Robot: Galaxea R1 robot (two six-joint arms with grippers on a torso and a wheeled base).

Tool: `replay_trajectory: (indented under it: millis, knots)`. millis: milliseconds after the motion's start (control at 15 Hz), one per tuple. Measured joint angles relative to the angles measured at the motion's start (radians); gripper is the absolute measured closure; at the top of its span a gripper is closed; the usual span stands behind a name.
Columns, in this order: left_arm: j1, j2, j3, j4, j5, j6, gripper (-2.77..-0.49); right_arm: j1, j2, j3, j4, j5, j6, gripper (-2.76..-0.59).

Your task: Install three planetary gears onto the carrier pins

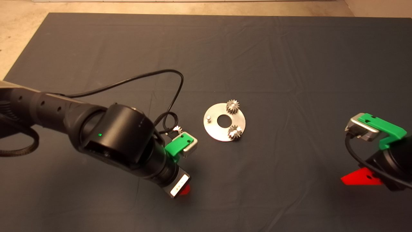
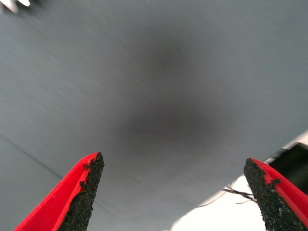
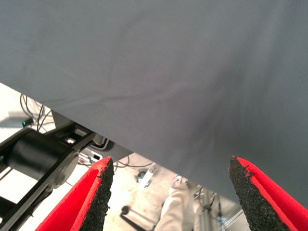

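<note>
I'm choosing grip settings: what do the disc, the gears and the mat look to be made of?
Disc: bright, flat, silvery, probably bare metal. Gears: darker grey with glinting teeth, likely steel. Mat: dark, matte, creased, so apparently cloth or soft sheet.

We see a dark mat (image 1: pixel 289 58) with faint creases covering the bench, and pale floor (image 1: pixel 19 38) beyond its far-left corner. Past the near edge, cables (image 3: pixel 29 108) and dark equipment (image 3: pixel 38 156) show.
</note>
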Motion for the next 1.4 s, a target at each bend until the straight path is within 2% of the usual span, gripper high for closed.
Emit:
replay_trajectory:
  millis: [133,267,400,533,667,867,1000,1267,1400]
  knots:
    - [-0.019,-0.022,-0.024,-0.004,0.0,0.065,-2.07,0.0,-0.036,0.002,0.0,-0.004,0.001,-1.76]
    - [-0.034,-0.048,-0.041,-0.007,-0.001,0.145,-2.07,0.0,-0.034,0.003,0.0,-0.004,0.001,-1.76]
    - [-0.037,-0.081,-0.072,-0.007,0.001,0.222,-2.07,0.0,-0.033,0.003,0.0,-0.003,0.001,-1.76]
    - [-0.037,-0.092,-0.089,0.009,0.001,0.259,-2.07,0.0,-0.033,0.003,0.0,-0.004,0.001,-1.76]
    - [-0.037,-0.09,-0.103,0.055,-0.003,0.284,-2.07,0.0,-0.034,0.004,0.0,-0.007,0.001,-1.76]
    - [-0.036,-0.09,-0.159,0.125,-0.001,0.314,-2.07,0.0,-0.033,0.003,-0.001,-0.006,0.001,-1.76]
    - [-0.03,-0.082,-0.192,0.151,0.0,0.33,-2.07,0.0,-0.034,0.003,-0.001,-0.006,0.001,-1.76]
    - [0.0,-0.069,-0.224,0.209,0.0,0.338,-2.07,0.0,-0.036,0.003,-0.001,-0.006,0.001,-1.76]
    - [0.016,-0.069,-0.232,0.223,0.0,0.338,-2.07,0.0,-0.037,0.003,-0.001,-0.006,0.001,-1.76]
